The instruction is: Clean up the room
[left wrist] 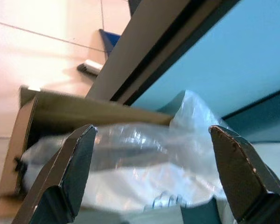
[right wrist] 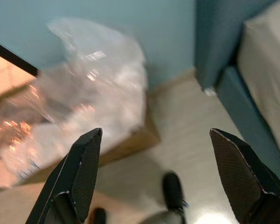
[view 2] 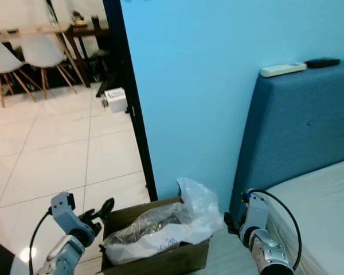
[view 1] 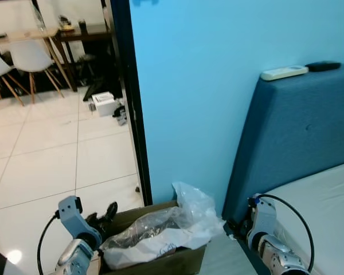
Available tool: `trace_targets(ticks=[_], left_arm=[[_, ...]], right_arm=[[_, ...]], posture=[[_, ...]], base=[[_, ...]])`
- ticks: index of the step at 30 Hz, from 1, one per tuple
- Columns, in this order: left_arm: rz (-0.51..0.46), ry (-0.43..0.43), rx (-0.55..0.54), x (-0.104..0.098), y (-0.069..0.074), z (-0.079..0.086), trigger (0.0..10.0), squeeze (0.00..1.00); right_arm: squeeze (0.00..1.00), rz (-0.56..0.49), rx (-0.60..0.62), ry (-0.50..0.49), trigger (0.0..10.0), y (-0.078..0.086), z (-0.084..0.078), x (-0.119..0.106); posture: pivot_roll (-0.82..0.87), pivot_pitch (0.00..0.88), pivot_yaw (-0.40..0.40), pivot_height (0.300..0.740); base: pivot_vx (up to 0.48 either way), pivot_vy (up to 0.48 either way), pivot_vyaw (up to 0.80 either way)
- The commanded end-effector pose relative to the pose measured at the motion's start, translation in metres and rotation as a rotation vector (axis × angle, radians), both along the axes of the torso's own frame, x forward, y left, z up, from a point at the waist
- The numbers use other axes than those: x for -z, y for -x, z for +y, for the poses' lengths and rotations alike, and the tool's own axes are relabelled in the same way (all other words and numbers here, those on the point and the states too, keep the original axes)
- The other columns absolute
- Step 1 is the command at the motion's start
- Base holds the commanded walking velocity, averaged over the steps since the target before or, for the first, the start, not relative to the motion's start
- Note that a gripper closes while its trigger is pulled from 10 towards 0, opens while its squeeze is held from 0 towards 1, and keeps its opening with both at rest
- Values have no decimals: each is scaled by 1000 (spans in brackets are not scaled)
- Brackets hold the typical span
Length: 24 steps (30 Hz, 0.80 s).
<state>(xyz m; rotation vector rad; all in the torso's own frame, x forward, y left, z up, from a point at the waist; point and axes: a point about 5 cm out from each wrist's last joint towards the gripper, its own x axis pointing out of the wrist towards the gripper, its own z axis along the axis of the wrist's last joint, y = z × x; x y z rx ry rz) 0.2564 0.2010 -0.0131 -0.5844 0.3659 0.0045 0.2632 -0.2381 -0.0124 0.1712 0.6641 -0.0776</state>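
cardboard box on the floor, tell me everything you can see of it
The cardboard box is brown, open-topped, sitting upright on the floor against the blue wall, between the dark door frame and the bed's headboard. A crumpled clear plastic bag fills it and spills over the rim. The left gripper hovers open at its left edge.

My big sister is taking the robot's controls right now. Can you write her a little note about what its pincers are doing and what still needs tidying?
Left pincer: open, holding nothing, aimed at the cardboard box on the floor by the blue wall.
Right pincer: open, holding nothing, low between the box and the bed.
Things: the box holds crumpled clear plastic bags that spill over its rim. A white remote and a dark object lie on top of the blue headboard.
Done: nothing picked up.
Left: likely grip the box or bags and clear them away.
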Motion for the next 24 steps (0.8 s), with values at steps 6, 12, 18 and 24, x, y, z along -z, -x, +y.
trace_targets(ticks=[6, 12, 18, 24], left_arm=[[210, -47, -4, 34, 31, 2, 10000, 0], [348, -79, 15, 51, 49, -3, 10000, 0], [438, -85, 22, 60, 60, -12, 10000, 0], [513, -109, 38, 68, 70, -17, 10000, 0]], right_arm=[[0, 119, 53, 116, 10000, 18, -12, 17], [0, 190, 73, 143, 10000, 31, -13, 29], [0, 225, 110, 159, 10000, 38, -18, 33], [0, 266, 106, 169, 10000, 46, -16, 39]], posture=[[-90, 17, -10, 704], [-90, 13, -11, 704], [-92, 5, -13, 704], [-95, 2, -13, 704]], base=[[-480, 0, 0], [-480, 0, 0], [-480, 0, 0], [-480, 0, 0]])
